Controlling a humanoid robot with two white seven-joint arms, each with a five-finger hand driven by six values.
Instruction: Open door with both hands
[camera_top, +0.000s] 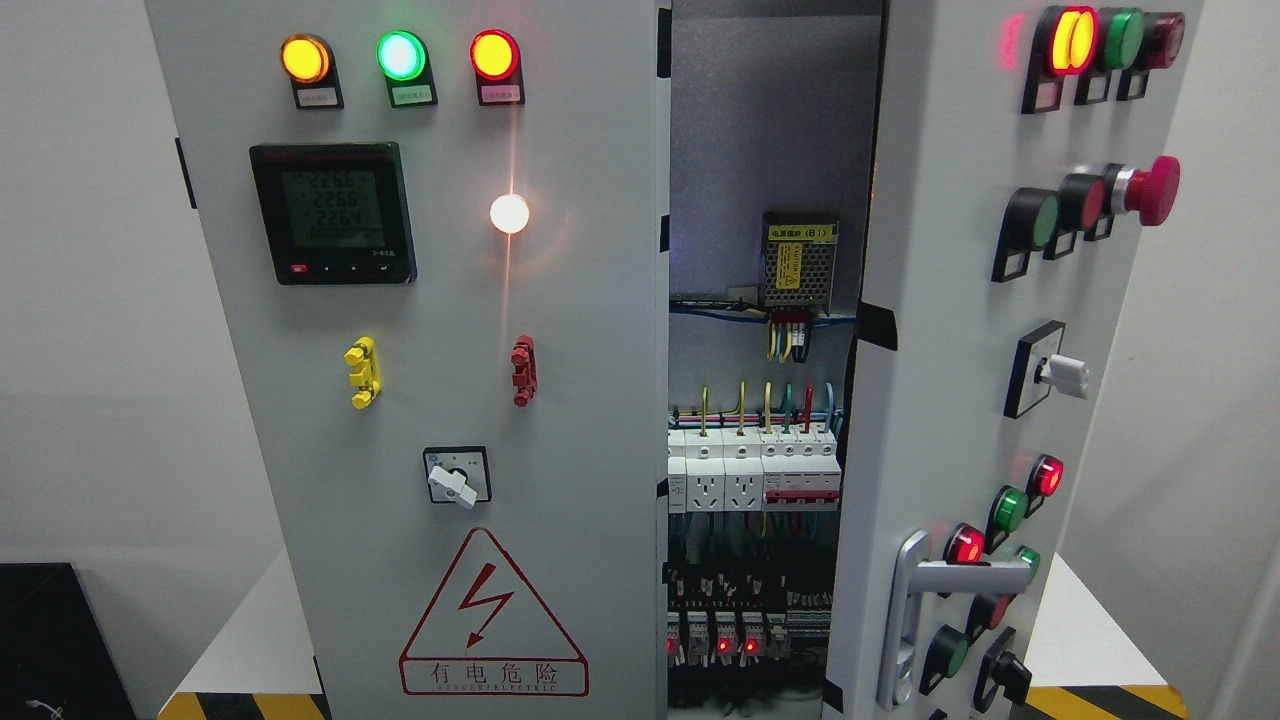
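Observation:
A grey electrical cabinet fills the head view. Its left door (560, 420) stands flat toward me, with three lit lamps, a digital meter (332, 212), a rotary switch (457, 477) and a red warning triangle (492, 622). The right door (930, 400) is swung partly outward, showing its face at an angle with buttons, lamps and a silver lever handle (965, 578) low down. Between the doors a gap shows the interior: a power supply (799, 263), breakers (752, 472) and wiring. Neither of my hands nor arms appears in the picture.
The cabinet stands on a white platform (1085, 630) with yellow-black hazard tape (1120, 700) along its front edge. A black box (55, 640) sits at the lower left. Plain white walls lie behind on both sides.

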